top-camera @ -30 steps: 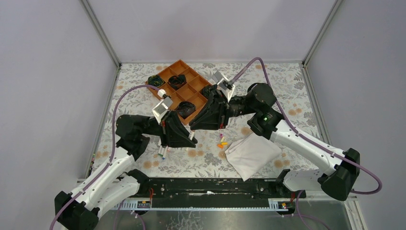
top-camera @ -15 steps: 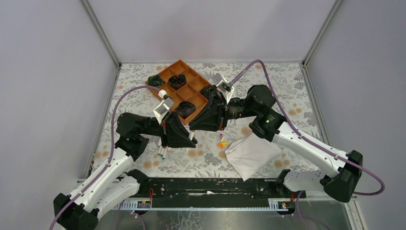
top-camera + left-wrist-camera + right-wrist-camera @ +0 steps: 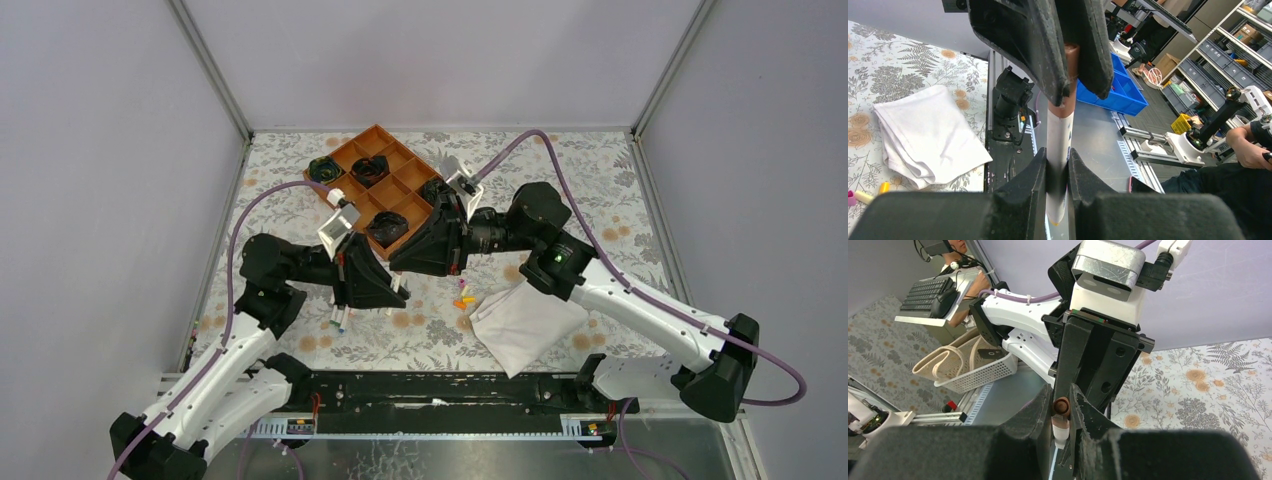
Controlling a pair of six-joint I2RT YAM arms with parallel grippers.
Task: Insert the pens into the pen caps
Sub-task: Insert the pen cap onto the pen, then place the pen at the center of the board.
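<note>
The left gripper (image 3: 1057, 167) squeezes a white pen (image 3: 1058, 127) tight around its middle and holds it up off the table. The right gripper (image 3: 1061, 407) pinches a little brown cap (image 3: 1062, 406) that sits on the pen's end; tiny marks on the pen are too small to read. From above, the two black grippers hide the pen, just in front of the orange tray (image 3: 383, 140) with black things (image 3: 370, 170) in its boxes. A folded white cloth (image 3: 525, 320) lies near, with loose caps (image 3: 464, 298) just beside it and more pens (image 3: 338, 320) by the left arm.
</note>
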